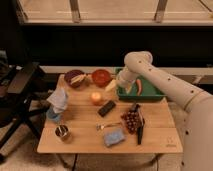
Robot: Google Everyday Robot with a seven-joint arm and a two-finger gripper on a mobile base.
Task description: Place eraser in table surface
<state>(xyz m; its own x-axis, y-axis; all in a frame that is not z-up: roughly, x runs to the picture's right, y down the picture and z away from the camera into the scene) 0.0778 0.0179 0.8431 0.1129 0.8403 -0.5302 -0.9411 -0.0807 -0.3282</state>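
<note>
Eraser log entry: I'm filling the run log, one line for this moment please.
eraser: lying on table surface, beside orange | gripper: between red bowl and green tray, off eraser

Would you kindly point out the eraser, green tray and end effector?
eraser (pixel 106 108): camera view, top face.
green tray (pixel 147 95): camera view, front rim.
end effector (pixel 110 86): camera view, tip, beside the tray.
</note>
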